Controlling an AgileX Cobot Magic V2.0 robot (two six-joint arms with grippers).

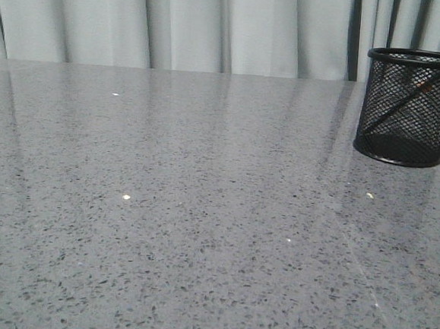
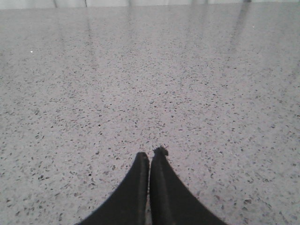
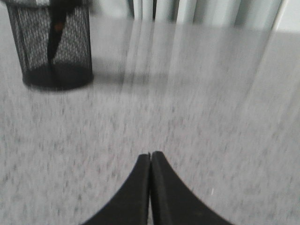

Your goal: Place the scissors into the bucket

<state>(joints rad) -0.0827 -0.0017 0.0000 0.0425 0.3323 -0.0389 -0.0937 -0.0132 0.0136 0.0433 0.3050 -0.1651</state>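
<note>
The left gripper point(image 2: 149, 157) has its fingers pressed together over bare table point(image 1: 199, 231), holding nothing, with no task item near its tips. The right gripper point(image 3: 150, 157) is likewise closed and empty; the bucket point(image 3: 51, 44) stands well ahead of its fingertips and off to one side, clear of contact. The scissors point(image 1: 408, 99) rest inside the bucket, blades down toward the base, leaning diagonally, the handle apparently projecting past the rim, though the blurred right wrist view limits certainty. Judged from this, the placement step appears complete; the next move likely calls only for keeping both arms clear of the bucket.
</note>
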